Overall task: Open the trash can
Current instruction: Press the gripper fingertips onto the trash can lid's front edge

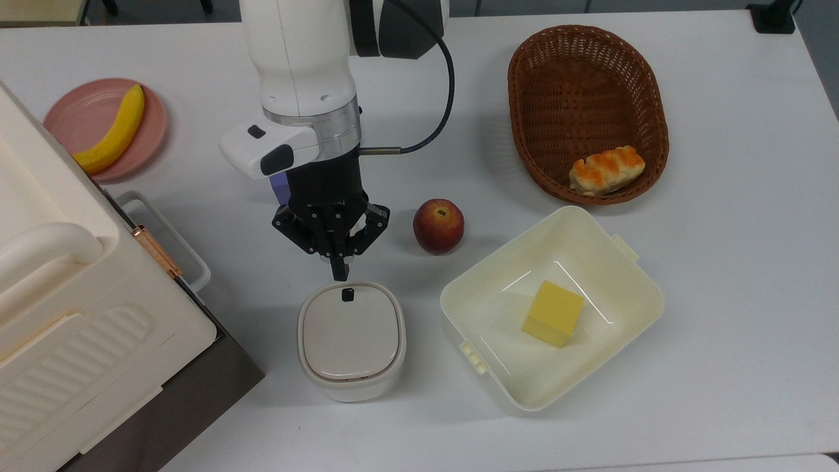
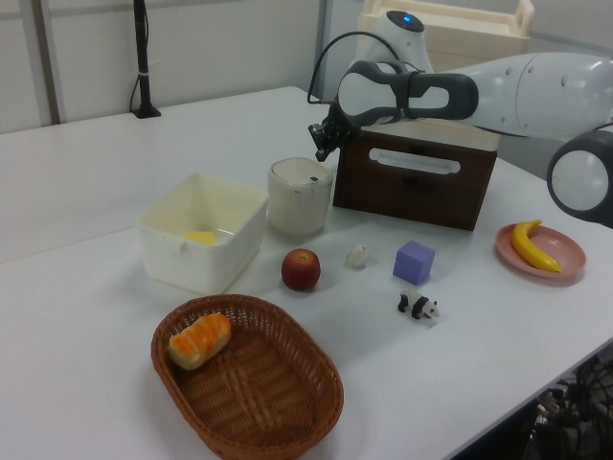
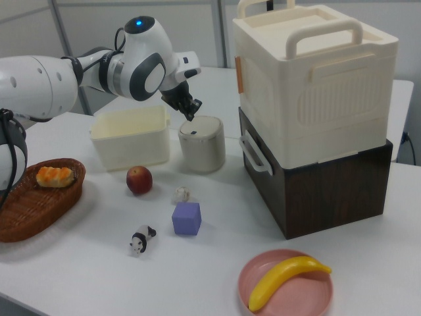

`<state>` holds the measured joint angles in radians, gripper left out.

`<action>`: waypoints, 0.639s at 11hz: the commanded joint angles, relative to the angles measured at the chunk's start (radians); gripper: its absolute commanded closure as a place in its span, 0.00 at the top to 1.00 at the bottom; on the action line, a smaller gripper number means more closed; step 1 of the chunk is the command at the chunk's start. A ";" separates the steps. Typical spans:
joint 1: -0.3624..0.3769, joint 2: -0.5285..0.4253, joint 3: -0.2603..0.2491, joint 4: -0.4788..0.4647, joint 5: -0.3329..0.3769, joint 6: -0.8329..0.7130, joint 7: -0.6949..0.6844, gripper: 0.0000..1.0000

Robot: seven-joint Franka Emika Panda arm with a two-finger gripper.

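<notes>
In the top view, going left to right: a banana (image 1: 113,131) is lying on a pink plate (image 1: 78,115), and a big cream box (image 1: 72,314) is filling the near left corner. The hand (image 1: 340,270) is hanging point-down with its fingers pressed together, gripping nothing, just above the black button (image 1: 348,295). The trash can (image 1: 351,341) is sitting on the bench (image 1: 721,295) with its lid down. An apple (image 1: 438,226), a tub (image 1: 550,308) and a basket (image 1: 586,111) are lying further right.
</notes>
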<state>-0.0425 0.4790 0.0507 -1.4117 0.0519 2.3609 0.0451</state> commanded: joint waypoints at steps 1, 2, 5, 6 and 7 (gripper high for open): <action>0.021 0.023 -0.012 0.022 -0.029 0.038 0.004 0.00; 0.021 0.024 -0.012 0.022 -0.029 0.040 0.002 0.00; 0.027 0.044 -0.012 0.023 -0.070 0.044 0.002 0.00; 0.027 0.046 -0.012 0.023 -0.088 0.044 0.002 0.00; 0.027 0.055 -0.012 0.023 -0.104 0.060 0.002 0.00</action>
<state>-0.0317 0.5055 0.0507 -1.4107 -0.0127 2.3857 0.0449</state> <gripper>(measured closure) 0.991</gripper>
